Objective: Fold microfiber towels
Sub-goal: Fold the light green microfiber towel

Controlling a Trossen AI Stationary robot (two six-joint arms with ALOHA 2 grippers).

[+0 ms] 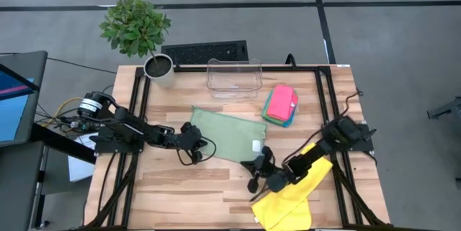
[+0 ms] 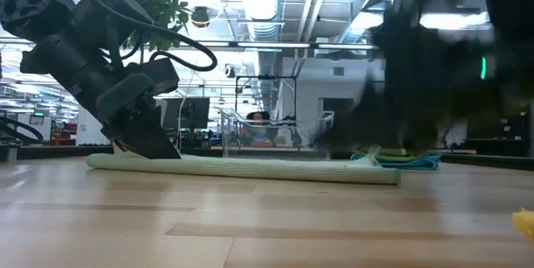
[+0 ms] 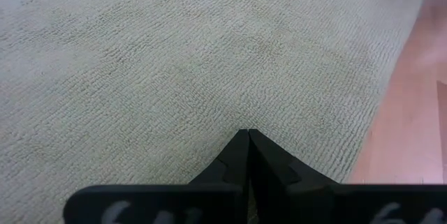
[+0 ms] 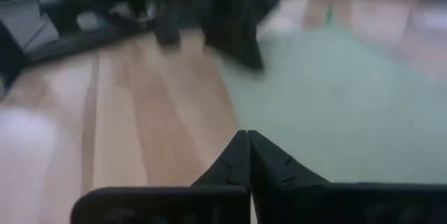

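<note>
A pale sage green towel [image 1: 229,134] lies flat on the wooden table's middle, with a white tag [image 1: 256,145] near its right end. In the low view it is a long low strip [image 2: 250,168]. My left gripper [image 1: 193,142] is shut at the towel's left end [image 3: 248,135]. My right gripper [image 1: 258,169] is shut just off the towel's near right corner [image 4: 248,135]. A yellow towel [image 1: 288,198] lies crumpled under my right arm at the near edge. A pink towel [image 1: 283,101] tops a stack on green and blue ones. My left gripper rests its shut fingertips [image 2: 160,149] on the sage towel's top near its left edge [image 3: 209,98], slanting down from the table's left. The towel lies flat under them on the table. My right gripper is close to the towel's near right corner; whether it touches cannot be told.
A clear plastic bin [image 1: 234,78] stands at the far edge, with a potted plant [image 1: 158,67] at the far left corner. The towel stack [image 2: 400,161] sits far right. Bare wood [image 1: 180,195] shows along the near left.
</note>
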